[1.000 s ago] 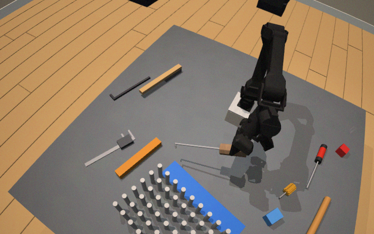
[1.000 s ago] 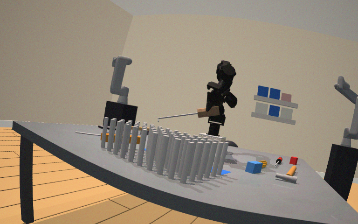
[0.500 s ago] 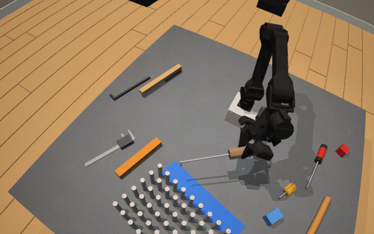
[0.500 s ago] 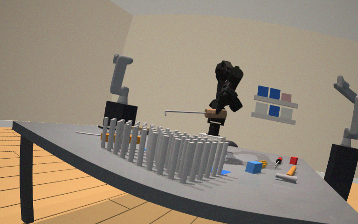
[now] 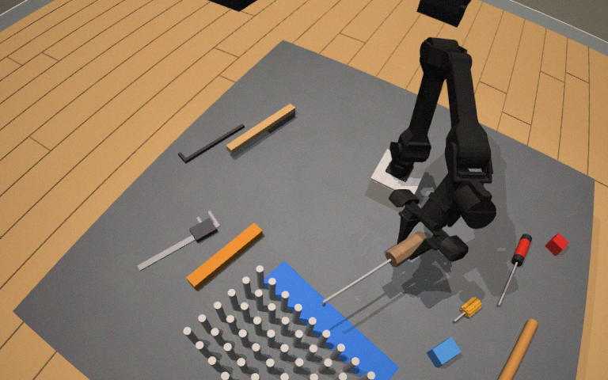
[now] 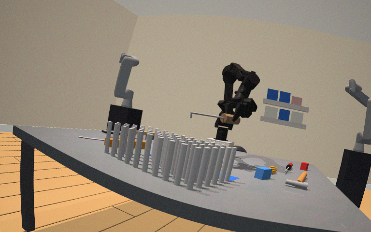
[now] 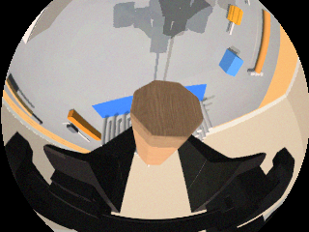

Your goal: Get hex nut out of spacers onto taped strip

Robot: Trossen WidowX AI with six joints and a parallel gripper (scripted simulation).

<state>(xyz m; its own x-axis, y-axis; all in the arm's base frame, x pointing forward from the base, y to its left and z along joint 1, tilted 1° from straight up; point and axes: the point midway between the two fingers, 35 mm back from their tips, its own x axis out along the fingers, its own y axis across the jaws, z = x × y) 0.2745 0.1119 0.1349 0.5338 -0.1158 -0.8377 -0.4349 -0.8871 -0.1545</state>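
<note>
My gripper (image 5: pixel 408 248) (image 6: pixel 231 117) (image 7: pixel 157 130) is shut on the wooden handle of a thin hook tool (image 5: pixel 359 280) (image 6: pixel 206 115) (image 7: pixel 166 108). The tool is held in the air, its shaft nearly level and its short bent tip pointing down. In the exterior view the tip is above the level of the spacer tops; in the top view it appears over the blue taped strip (image 5: pixel 292 279) (image 6: pixel 232 178) (image 7: pixel 113 106). The metal spacers (image 5: pixel 259 276) (image 6: pixel 194 169) stand upright in rows behind the strip. The hex nut cannot be made out in any view.
An orange bar (image 5: pixel 224 256) and calipers (image 5: pixel 203 229) lie beside the field. A wooden stick (image 5: pixel 262 127) and black hex key (image 5: pixel 214 142) lie farther off. Opposite are a screwdriver (image 5: pixel 522 248), red cube (image 5: pixel 557 244), yellow-handled tool (image 5: pixel 471 306), blue block (image 5: pixel 443 351) and hammer (image 5: pixel 519 349) (image 6: pixel 302 177).
</note>
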